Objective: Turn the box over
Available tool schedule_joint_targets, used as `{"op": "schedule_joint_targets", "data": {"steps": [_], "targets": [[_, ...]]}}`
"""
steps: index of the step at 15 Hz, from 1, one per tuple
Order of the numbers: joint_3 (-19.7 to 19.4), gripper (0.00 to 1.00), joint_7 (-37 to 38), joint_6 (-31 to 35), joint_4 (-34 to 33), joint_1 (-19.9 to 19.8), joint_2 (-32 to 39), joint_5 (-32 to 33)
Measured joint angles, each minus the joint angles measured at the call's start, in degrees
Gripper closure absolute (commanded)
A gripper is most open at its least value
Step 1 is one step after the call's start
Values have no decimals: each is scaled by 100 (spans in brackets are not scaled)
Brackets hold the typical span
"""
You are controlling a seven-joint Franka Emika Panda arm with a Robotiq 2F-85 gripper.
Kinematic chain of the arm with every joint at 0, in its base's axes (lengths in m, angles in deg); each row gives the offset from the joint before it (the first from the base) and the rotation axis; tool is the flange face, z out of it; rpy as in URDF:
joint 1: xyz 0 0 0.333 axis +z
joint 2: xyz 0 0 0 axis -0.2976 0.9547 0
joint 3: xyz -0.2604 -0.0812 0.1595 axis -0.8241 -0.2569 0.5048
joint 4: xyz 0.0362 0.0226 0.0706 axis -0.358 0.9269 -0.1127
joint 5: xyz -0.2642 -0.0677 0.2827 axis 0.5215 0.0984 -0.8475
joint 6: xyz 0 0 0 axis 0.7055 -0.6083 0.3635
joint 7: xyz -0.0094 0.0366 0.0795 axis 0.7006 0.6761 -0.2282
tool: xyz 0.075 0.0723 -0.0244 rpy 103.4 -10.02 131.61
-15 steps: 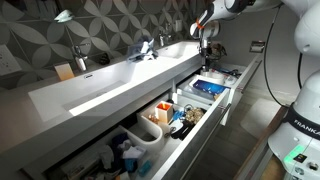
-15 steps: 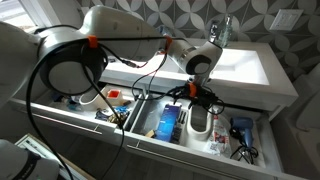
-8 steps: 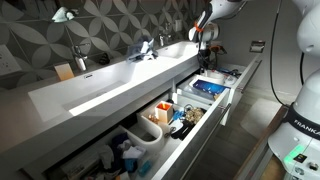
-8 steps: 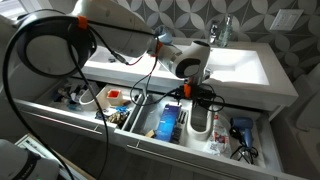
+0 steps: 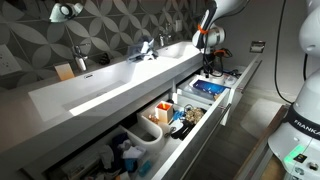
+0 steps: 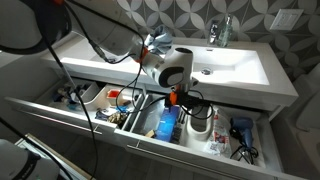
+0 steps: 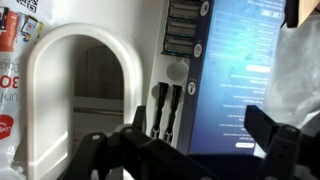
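Note:
The box (image 7: pixel 236 70) is a flat carton with a bright blue face and a white side panel, and it fills the middle and right of the wrist view. It lies in the open drawer in both exterior views (image 5: pixel 207 88) (image 6: pixel 168 123). My gripper (image 7: pixel 190 152) is open and hangs just above the box, with one dark finger (image 7: pixel 100 150) on each side of it. In the exterior views the gripper (image 5: pixel 212 64) (image 6: pixel 186 101) is low over the drawer and holds nothing.
A white arched holder (image 7: pixel 85 90) stands beside the box. The drawer (image 6: pixel 150 140) is split into compartments full of small items, with a white cup (image 6: pixel 200 125) close to the box. The white sink counter (image 5: pixel 110 78) and faucet (image 6: pixel 220 30) lie behind.
The gripper has come down a little over the drawer and now hangs over the box. The box has not moved.

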Motion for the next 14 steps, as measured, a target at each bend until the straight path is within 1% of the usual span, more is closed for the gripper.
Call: {"op": "schedule_joint_targets", "data": {"steps": [2, 5, 6, 12, 14], "targets": [[16, 0, -117, 298, 565, -168, -365, -51], [165, 0, -570, 865, 1442, -447, -1019, -222], [179, 0, -619, 921, 1604, -472, -1151, -234], [169, 0, -612, 929, 1521, -432, -1049, -234], [164, 0, -544, 1001, 1555, -329, -1042, -217]]}}
